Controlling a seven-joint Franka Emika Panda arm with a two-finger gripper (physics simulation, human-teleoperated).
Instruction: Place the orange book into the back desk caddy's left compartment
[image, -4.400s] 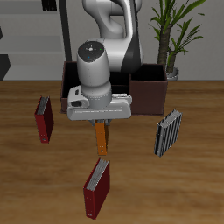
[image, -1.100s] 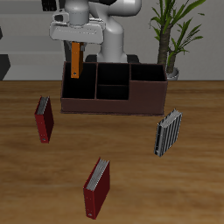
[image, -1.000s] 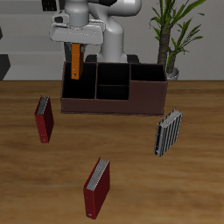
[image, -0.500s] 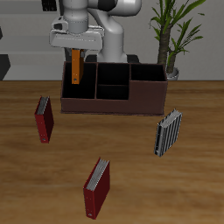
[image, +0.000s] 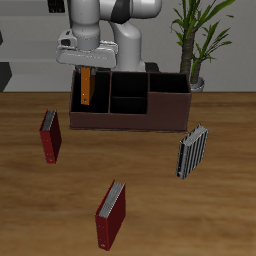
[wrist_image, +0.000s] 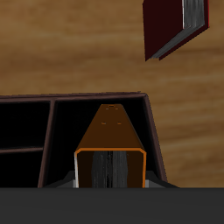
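The gripper (image: 89, 66), jaws clamped on the orange book (image: 87, 86), has come lower over the last second. The book's bottom end now dips into the left compartment (image: 91, 100) of the back desk caddy (image: 130, 112), near the table's back edge. Lowering further and releasing looks like all that remains.

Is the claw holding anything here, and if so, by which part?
Yes: the claw holds the orange book by its upper end, hanging upright, its lower end entering the caddy's left compartment.
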